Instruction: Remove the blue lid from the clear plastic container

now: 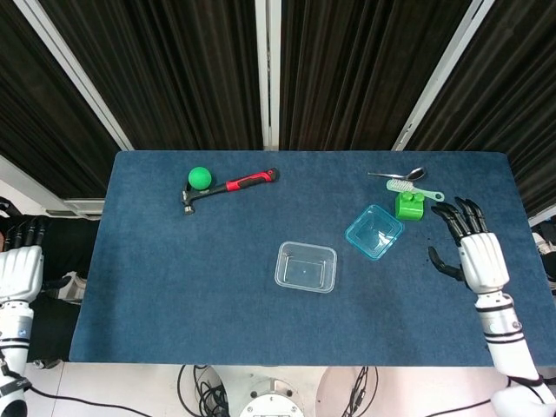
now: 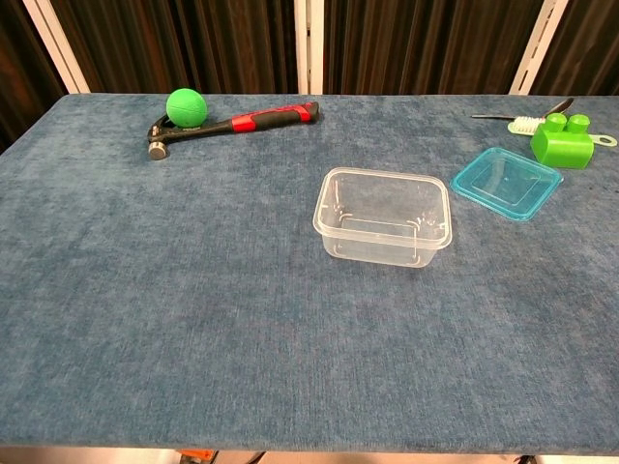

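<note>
Blue worktop (image 1: 174,287): clear plastic container (image 1: 306,267) central, uncovered. Blue lid (image 1: 374,232) flat just right, beside green block (image 1: 408,205). Brush (image 1: 408,187), spoon (image 1: 401,175) behind. Hammer (image 1: 228,188), green ball (image 1: 200,177) far left. Right hand (image 1: 469,252) empty, fingers (image 1: 455,217) spread. Left hand (image 1: 19,265) off-edge, fingers unclear.

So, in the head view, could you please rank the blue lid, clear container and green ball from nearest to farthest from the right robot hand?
From the right robot hand:
1. Blue lid, just to its left.
2. Clear container, table centre.
3. Green ball, far left, beside the hammer.
</note>
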`<action>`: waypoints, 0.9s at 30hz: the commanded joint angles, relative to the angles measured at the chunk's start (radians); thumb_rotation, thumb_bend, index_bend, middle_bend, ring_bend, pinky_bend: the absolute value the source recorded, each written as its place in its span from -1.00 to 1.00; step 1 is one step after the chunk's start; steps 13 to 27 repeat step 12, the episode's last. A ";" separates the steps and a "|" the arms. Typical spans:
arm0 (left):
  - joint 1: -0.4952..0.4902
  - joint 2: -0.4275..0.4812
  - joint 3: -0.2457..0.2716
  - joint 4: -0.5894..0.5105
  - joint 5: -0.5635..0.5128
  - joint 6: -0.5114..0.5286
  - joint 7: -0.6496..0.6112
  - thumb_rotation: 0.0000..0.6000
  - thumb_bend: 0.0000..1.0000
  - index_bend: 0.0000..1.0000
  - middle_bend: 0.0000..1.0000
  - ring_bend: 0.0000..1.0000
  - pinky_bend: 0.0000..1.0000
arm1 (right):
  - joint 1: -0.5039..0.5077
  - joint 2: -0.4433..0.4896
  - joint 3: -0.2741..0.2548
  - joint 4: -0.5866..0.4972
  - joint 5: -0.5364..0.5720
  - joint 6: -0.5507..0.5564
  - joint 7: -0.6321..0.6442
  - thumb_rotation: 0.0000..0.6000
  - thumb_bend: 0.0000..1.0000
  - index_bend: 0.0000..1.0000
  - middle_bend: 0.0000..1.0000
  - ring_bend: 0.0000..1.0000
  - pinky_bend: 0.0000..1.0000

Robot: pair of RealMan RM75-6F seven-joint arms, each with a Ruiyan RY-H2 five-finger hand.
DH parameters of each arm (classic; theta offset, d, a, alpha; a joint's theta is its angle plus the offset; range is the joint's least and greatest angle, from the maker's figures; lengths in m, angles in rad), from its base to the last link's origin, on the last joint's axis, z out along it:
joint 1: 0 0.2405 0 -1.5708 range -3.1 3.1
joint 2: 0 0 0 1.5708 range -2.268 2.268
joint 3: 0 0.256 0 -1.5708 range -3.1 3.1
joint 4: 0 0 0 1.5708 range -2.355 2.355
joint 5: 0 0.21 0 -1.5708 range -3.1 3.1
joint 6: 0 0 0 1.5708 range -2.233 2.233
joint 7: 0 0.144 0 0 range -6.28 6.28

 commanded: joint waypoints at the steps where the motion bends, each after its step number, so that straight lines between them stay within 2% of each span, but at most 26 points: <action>1: 0.076 0.010 0.027 0.039 0.123 0.071 -0.136 1.00 -1.00 -0.93 -1.00 -1.00 -1.00 | -0.074 0.110 -0.077 -0.109 -0.015 -0.003 0.032 1.00 -0.39 -0.94 -0.88 -1.00 -1.00; 3: 0.106 0.004 0.035 0.046 0.162 0.111 -0.148 1.00 -1.00 -0.93 -1.00 -1.00 -1.00 | -0.098 0.142 -0.103 -0.134 -0.028 -0.003 0.058 1.00 -0.39 -0.99 -0.94 -1.00 -1.00; 9: 0.184 -0.038 0.055 0.038 0.256 0.232 -0.058 1.00 -1.00 -0.93 -1.00 -1.00 -1.00 | -0.163 0.170 -0.152 -0.144 -0.063 0.024 0.126 1.00 -0.37 -1.00 -1.00 -1.00 -1.00; 12: 0.212 -0.058 0.062 0.036 0.274 0.245 -0.038 1.00 -1.00 -0.93 -1.00 -1.00 -1.00 | -0.189 0.160 -0.151 -0.132 -0.081 0.062 0.132 1.00 -0.37 -1.00 -1.00 -1.00 -1.00; 27: 0.212 -0.058 0.062 0.036 0.274 0.245 -0.038 1.00 -1.00 -0.93 -1.00 -1.00 -1.00 | -0.189 0.160 -0.151 -0.132 -0.081 0.062 0.132 1.00 -0.37 -1.00 -1.00 -1.00 -1.00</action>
